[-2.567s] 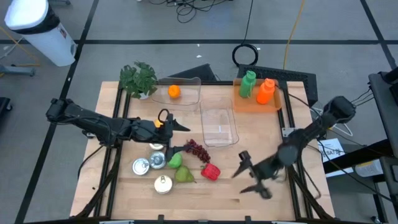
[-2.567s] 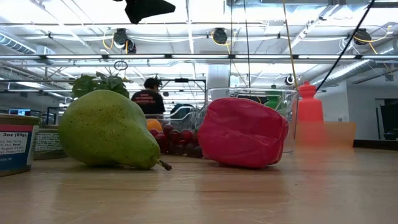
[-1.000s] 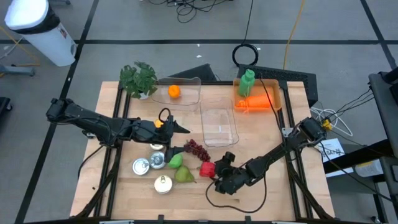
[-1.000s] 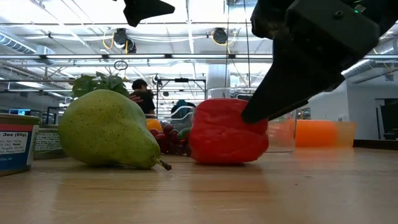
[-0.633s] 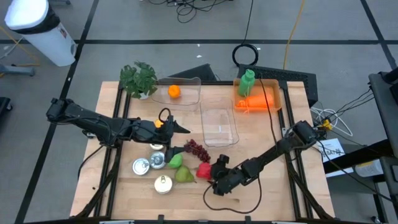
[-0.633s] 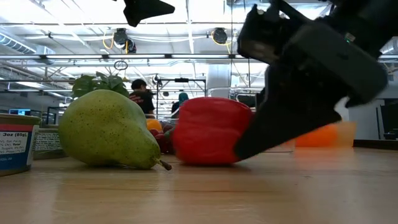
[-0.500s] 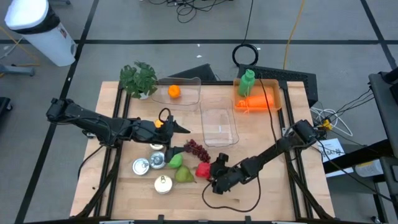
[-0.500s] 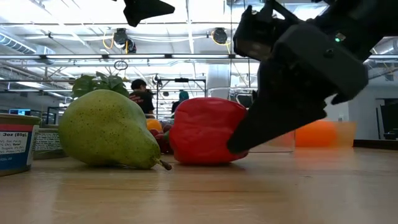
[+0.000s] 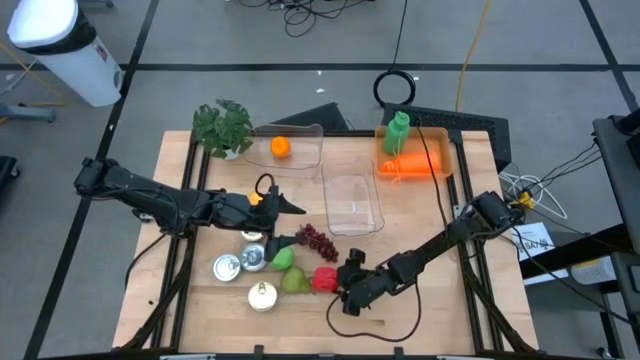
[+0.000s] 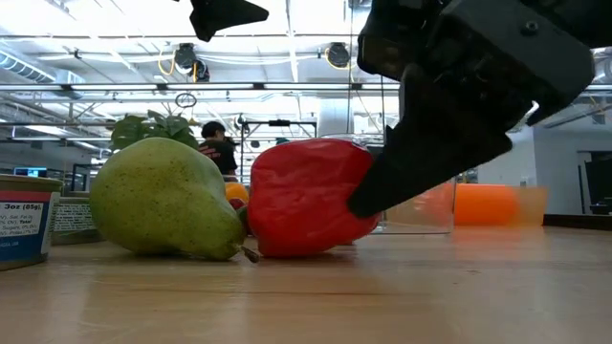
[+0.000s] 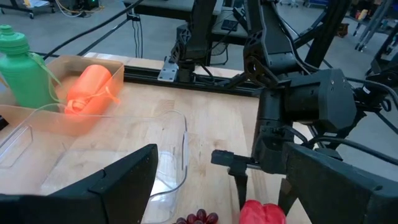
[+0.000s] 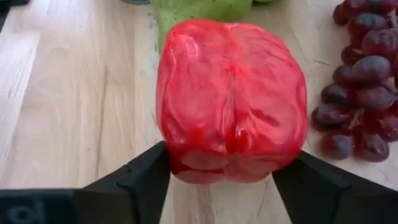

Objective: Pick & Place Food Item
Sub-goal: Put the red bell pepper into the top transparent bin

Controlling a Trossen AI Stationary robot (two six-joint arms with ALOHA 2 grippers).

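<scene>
The red pepper (image 9: pixel 322 279) lies on the table near its near edge, its left side against the green pear (image 9: pixel 296 283). In the low view the pepper (image 10: pixel 301 196) looks slightly tilted beside the pear (image 10: pixel 167 201). My right gripper (image 9: pixel 337 283) reaches in low from the table's right and is open around the pepper (image 12: pixel 231 99). My left gripper (image 9: pixel 290 205) hangs open above the table's middle, apart from everything; its wrist view shows its wide fingers (image 11: pixel 124 180) and the pepper (image 11: pixel 262 213) below. My right gripper has the red pepper's right-facing end (image 12: pixel 186 163) between its two open fingers (image 12: pixel 134 180), one on each side. The fingers come slanting down from the table's right. The pepper's underside rests on the table and its left side touches the pear (image 12: pixel 199 9).
Dark grapes (image 9: pixel 316 240) lie just behind the pepper. Cans (image 9: pixel 228 266) and a small green fruit stand left of the pear. A clear tub (image 9: pixel 352 204) sits mid-table, another holds an orange (image 9: pixel 280 147), and an orange tray (image 9: pixel 440 172) holds a green bottle and a toppled orange bottle.
My right gripper has moved along the table toward its left edge with the pepper between its fingers. The pepper has slid left over the wood until it met the pear, and it has tipped a little. The left arm has kept still.
</scene>
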